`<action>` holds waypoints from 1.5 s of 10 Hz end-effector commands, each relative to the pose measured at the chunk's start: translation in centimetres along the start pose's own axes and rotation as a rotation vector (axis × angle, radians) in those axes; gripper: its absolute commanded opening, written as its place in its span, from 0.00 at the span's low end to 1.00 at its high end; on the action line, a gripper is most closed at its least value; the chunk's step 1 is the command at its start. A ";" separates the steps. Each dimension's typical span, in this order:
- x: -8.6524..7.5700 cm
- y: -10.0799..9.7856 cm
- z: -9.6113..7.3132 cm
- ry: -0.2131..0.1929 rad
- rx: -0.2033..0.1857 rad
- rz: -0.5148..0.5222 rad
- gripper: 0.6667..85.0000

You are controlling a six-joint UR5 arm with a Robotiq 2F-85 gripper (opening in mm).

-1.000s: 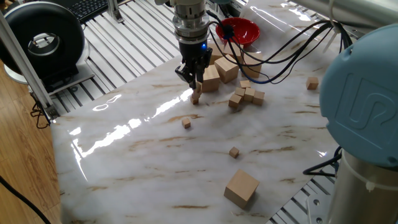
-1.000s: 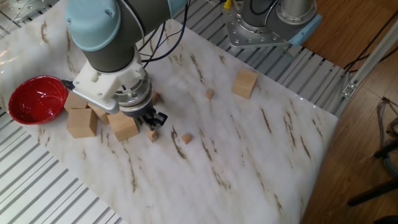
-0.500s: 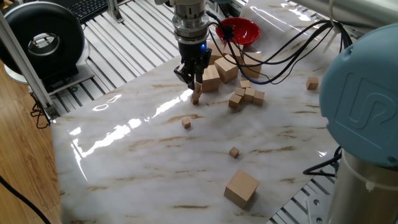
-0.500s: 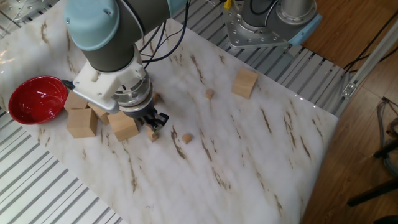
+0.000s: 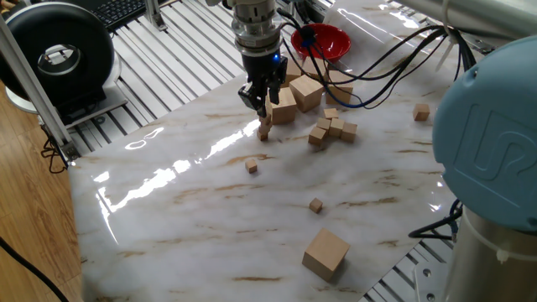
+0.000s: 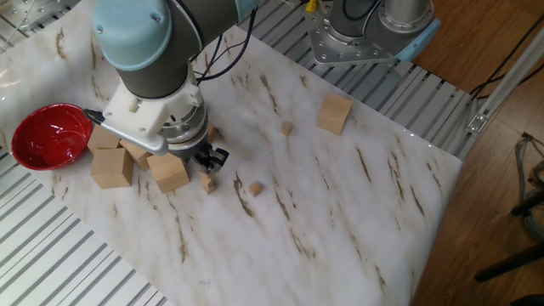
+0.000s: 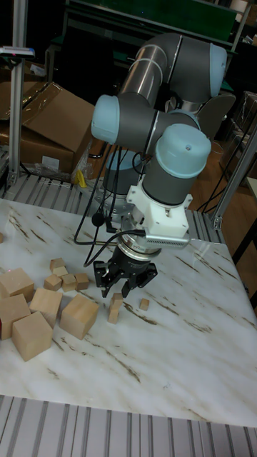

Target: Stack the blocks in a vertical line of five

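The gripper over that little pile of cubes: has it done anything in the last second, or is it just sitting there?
The gripper has lifted straight up off the small stack and now hangs just above it with nothing between its fingers, so the top cube has been let go. The stack stayed standing in the same spot. The loose small blocks, the big cubes and the red bowl have not moved.

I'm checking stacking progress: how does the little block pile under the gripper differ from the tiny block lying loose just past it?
The pile stands more than one tiny block high, directly below the gripper; the loose block lies single, flat on the marble table, apart from everything. Both are plain light wood.
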State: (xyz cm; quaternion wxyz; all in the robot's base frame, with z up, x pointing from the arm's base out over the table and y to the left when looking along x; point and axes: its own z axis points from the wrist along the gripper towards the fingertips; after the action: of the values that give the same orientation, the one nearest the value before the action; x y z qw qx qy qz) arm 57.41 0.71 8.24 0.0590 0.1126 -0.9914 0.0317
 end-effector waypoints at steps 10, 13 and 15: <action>-0.8 7.3 -1.6 0.058 0.060 0.116 0.51; -1.1 10.3 0.3 0.033 0.026 0.000 0.51; -0.4 12.9 0.9 0.024 -0.054 -0.030 0.49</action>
State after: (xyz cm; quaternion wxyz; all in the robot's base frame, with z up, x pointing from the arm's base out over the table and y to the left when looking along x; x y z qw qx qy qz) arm 56.01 10.42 7.55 0.0763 0.1040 -0.9907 0.0437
